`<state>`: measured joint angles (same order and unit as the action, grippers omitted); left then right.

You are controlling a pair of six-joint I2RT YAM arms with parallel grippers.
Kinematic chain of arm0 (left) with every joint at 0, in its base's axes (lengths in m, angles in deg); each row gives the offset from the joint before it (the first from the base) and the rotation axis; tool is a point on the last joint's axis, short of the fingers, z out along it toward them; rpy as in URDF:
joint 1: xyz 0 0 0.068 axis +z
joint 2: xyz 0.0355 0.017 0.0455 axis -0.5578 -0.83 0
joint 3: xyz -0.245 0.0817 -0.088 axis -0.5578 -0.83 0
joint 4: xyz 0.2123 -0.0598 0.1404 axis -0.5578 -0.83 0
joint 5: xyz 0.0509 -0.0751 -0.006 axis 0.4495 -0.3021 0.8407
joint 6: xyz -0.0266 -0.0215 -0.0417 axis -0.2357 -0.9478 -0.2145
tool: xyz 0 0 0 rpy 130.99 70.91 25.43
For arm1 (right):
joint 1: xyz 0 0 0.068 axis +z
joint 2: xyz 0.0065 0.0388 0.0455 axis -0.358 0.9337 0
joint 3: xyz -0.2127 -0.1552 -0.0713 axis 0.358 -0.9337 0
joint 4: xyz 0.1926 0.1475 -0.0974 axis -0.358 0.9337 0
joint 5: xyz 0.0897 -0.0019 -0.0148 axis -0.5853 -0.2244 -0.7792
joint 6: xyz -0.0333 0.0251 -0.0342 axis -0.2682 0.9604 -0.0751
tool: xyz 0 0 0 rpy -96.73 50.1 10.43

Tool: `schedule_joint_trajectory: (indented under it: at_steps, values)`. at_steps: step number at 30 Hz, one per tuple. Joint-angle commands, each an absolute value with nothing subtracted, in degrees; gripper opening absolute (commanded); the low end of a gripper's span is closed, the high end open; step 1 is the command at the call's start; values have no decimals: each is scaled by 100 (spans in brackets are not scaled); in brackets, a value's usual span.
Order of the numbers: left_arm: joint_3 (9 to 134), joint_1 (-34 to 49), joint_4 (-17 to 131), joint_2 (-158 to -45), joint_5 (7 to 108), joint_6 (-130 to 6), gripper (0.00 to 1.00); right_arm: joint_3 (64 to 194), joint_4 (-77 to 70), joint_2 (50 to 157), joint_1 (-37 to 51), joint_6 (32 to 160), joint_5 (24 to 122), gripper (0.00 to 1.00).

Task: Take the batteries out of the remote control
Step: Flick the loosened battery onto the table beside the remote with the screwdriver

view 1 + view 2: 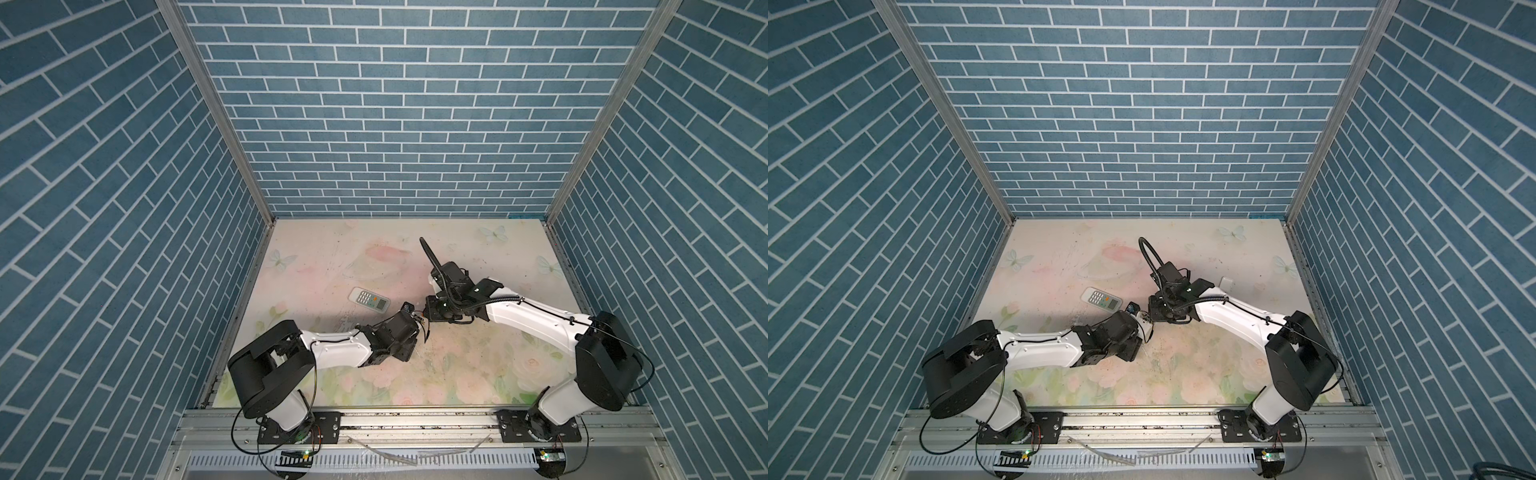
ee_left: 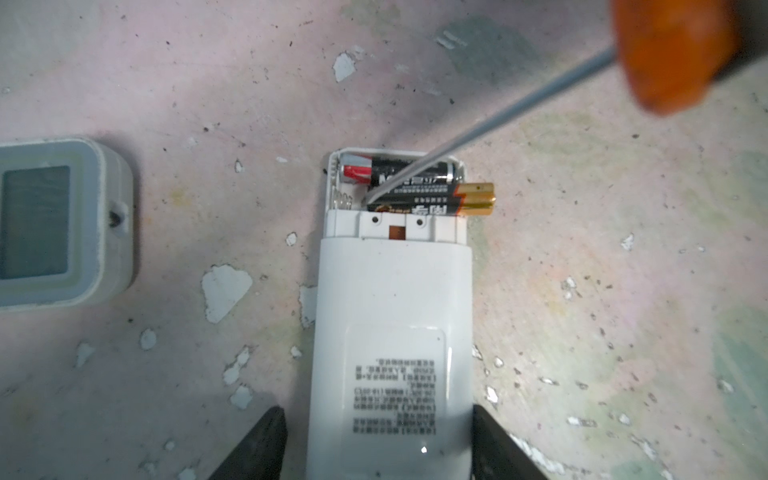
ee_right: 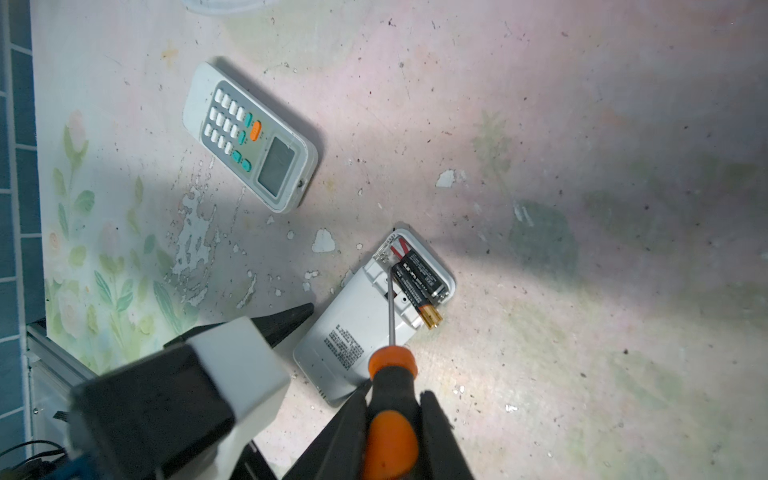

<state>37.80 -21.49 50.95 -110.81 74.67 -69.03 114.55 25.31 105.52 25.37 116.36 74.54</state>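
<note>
The left gripper (image 2: 376, 411) straddles the near end of the white remote (image 2: 390, 299), which lies face down on the table (image 2: 623, 291). One finger touches the remote's edge, but I cannot tell whether the pair squeezes. The right gripper (image 3: 395, 395) clamps the screwdriver (image 3: 392, 361), its tip against the batteries (image 2: 415, 205) in the open compartment. One battery's gold end juts over the remote's side edge. Beyond, a second remote (image 3: 249, 137) lies near, face up. Past it, bare table runs to the back wall (image 1: 395, 124).

A white plastic remote control (image 2: 390, 299), back upward, is flanked by the left gripper's (image 2: 377, 411) black fingers (image 2: 266, 449). Beyond the fingertips, two black cylindrical batteries (image 2: 419, 205) are crossed by an orange-handled screwdriver's (image 2: 673, 54) metal shaft.
</note>
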Motion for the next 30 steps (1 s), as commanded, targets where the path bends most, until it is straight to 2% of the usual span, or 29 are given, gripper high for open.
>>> schedule_joint_trajectory:
  at_steps: [1,30]
  values:
    - [3276,-2101,3829,-11647,6872,-7143,69,11777,2904,10559,2551,11405,7585,0]
    - [3314,-2050,3871,-11825,6877,-7262,66,11373,3500,9694,2684,11633,7960,0]
